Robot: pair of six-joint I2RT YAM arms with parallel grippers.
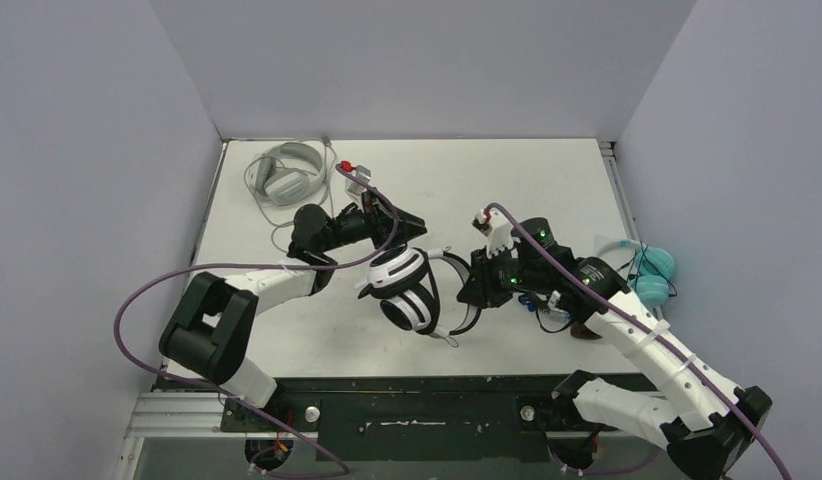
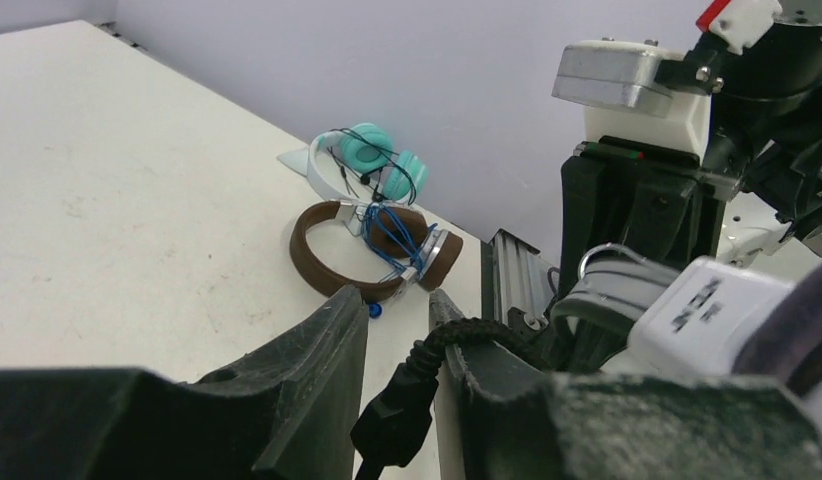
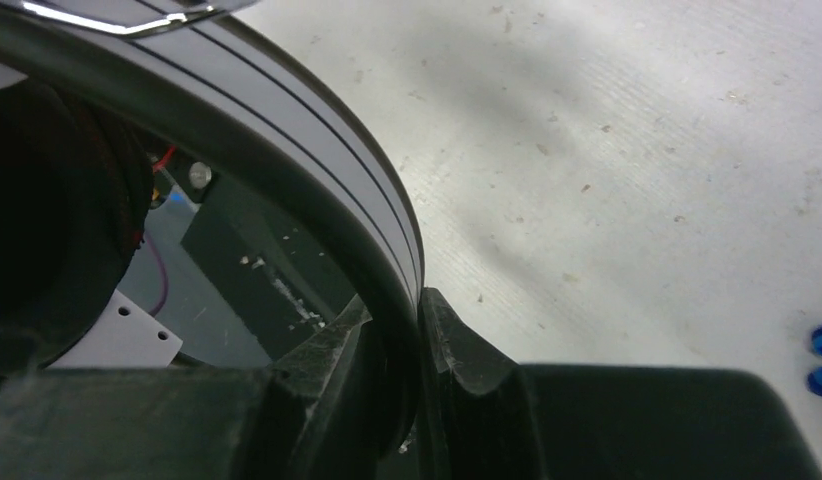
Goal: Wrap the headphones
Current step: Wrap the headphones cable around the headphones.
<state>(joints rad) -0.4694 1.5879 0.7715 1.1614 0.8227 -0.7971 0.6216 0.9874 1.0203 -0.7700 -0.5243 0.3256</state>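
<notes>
The right gripper (image 3: pixel 395 305) clamps the headphones (image 1: pixel 405 290) by the band (image 3: pixel 287 130) so the left gripper (image 2: pixel 399 310), jaws slightly parted, can wind the cable (image 2: pixel 412 375).

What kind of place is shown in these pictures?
Probably a robotics lab test cell: a white table closed in by plain grey walls, a left arm and a right arm bolted to a metal frame, with grey headphones and teal headphones set out.

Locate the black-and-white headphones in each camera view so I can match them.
Top external: black-and-white headphones at the picture's centre.
Left wrist: only their black cable, bottom centre, between the fingers.
Right wrist: headband arcing from top left into the jaws.
Shared landmark: white table.
</notes>
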